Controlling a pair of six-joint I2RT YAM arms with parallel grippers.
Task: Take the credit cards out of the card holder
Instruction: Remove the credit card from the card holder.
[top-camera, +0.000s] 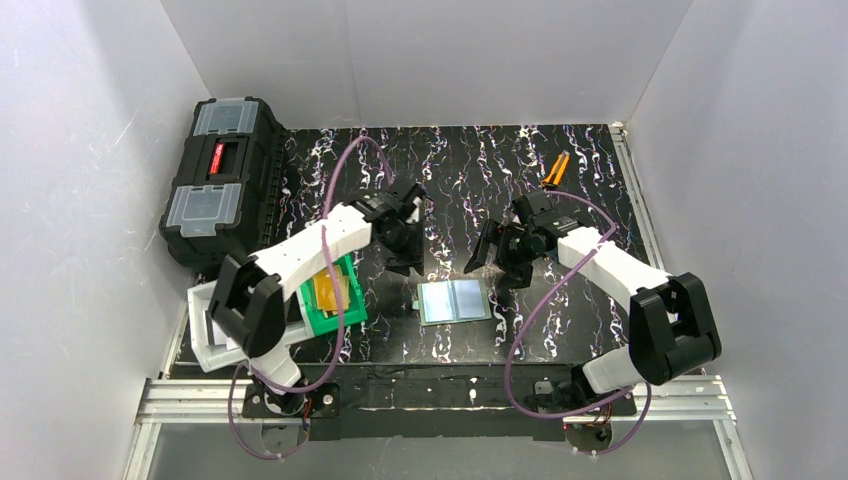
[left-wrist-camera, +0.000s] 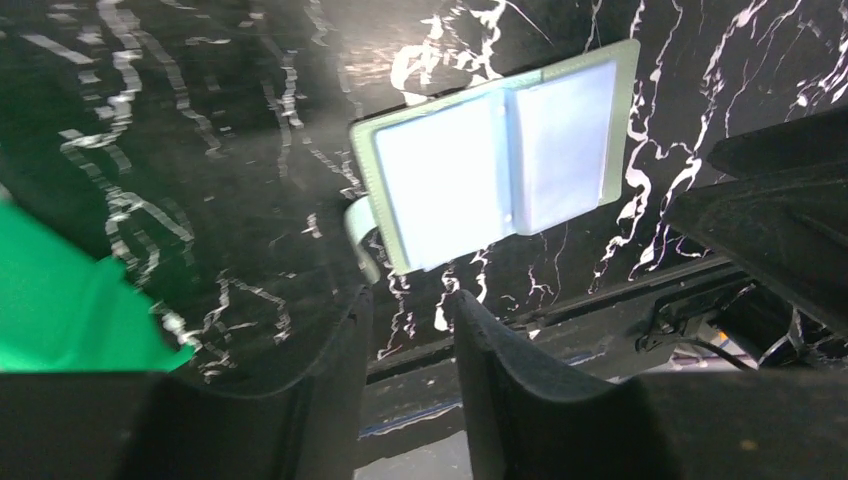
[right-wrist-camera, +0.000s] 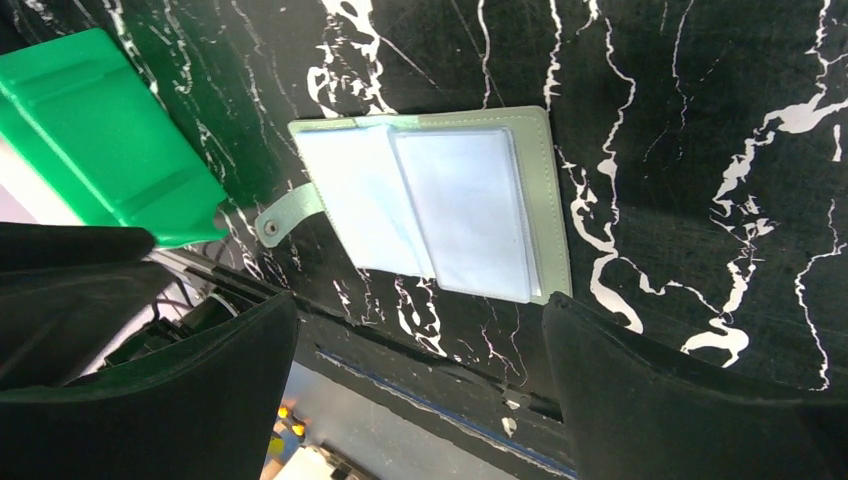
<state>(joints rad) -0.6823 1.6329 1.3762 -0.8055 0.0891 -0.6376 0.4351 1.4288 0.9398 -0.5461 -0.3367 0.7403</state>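
While one card holder (top-camera: 454, 301) lies unfolded, left tool (left-wrist-camera: 410, 318) closes empty and right tool (right-wrist-camera: 415, 325) gapes empty.

- card holder (right-wrist-camera: 440, 210) open flat on marbled table (right-wrist-camera: 700, 150), pockets up (snap tab (right-wrist-camera: 285, 215) points at green bin (right-wrist-camera: 100, 130))
- right gripper (right-wrist-camera: 418, 330) jaws wide apart, holding nothing

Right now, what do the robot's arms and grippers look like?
Both match. The left arm and right arm have white shells between bulky black joints, and a purple cable loops along each. The left gripper and right gripper each have two thick, matte black fingers. No markings show.
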